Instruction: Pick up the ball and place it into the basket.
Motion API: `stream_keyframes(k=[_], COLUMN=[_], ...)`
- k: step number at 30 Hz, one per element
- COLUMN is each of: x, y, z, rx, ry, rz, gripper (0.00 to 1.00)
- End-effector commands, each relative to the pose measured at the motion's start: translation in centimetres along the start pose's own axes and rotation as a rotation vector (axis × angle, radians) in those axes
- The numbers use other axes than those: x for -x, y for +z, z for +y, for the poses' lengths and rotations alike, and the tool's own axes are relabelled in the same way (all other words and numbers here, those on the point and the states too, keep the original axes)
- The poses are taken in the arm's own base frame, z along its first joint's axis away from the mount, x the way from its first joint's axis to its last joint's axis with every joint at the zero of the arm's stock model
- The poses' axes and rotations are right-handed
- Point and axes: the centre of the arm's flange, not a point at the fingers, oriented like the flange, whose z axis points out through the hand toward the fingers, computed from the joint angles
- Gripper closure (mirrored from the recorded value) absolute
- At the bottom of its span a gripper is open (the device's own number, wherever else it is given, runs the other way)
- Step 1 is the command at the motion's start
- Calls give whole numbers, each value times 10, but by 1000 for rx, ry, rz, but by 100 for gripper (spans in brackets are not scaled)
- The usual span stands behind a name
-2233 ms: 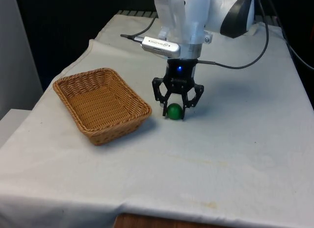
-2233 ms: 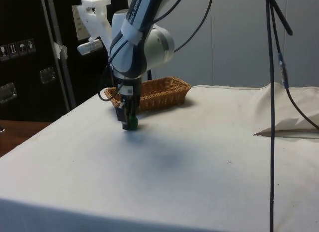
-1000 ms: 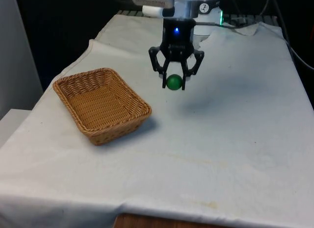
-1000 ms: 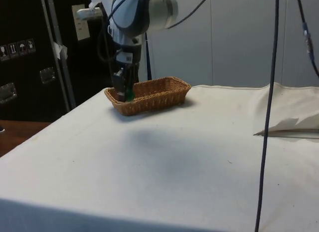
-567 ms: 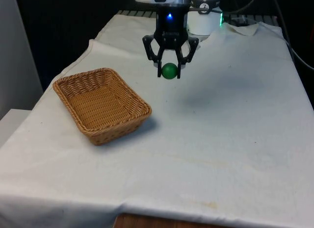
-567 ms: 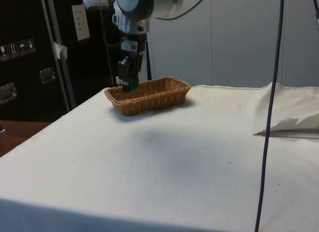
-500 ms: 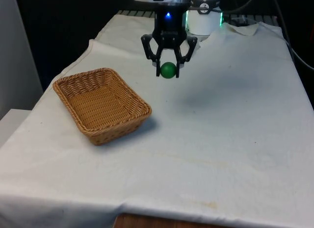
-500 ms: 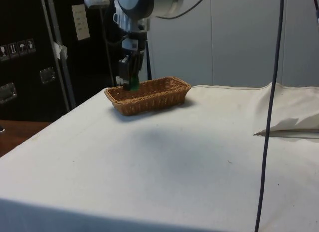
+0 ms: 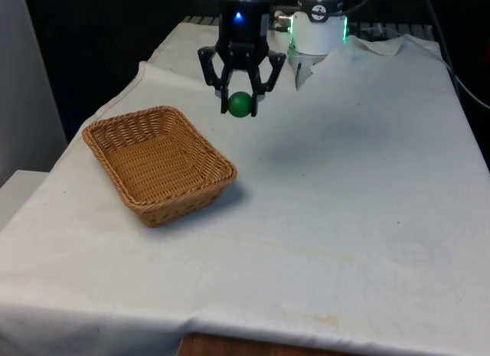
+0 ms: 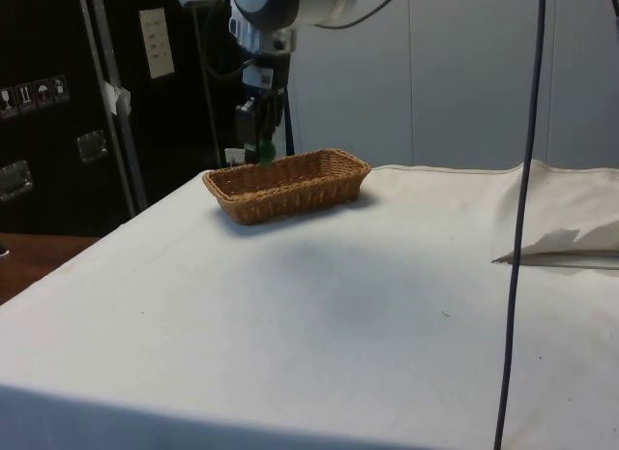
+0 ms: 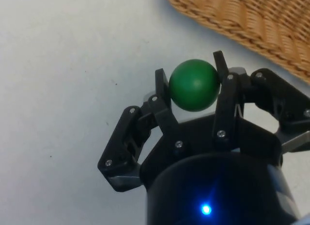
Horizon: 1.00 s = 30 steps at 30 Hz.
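So the jaws (image 9: 240, 98) are clamped on the green ball (image 9: 240, 104), carried high above the bench (image 9: 344, 218). The wicker basket (image 9: 157, 163) sits below and off to one side, not yet under the jaws. I'd say it needs to travel sideways over the rim before letting go.

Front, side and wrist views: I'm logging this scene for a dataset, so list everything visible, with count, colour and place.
Ball: one, green, held in the air above the cloth, beside the basket on the front view's right, not yet over it.
Basket: one, tan wicker, rectangular, on the table toward the front view's left; nothing in it.
Cloth: one, white, covering the table.
Cables: dark, hanging down at the side view's right.
Tool: one, black, two fingers shut on the ball.
Arm: one, white, above the tool.
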Motion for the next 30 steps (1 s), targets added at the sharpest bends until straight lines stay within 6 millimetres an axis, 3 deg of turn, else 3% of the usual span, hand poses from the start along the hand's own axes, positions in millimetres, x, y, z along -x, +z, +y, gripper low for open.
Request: stream_keyframes(k=[1,12,30], x=[0,-7,-14], y=[0,24,65], z=[3,36,73], rx=[2,16,71], ry=[4,24,44], rz=[0,17,40], gripper=[99,99,99])
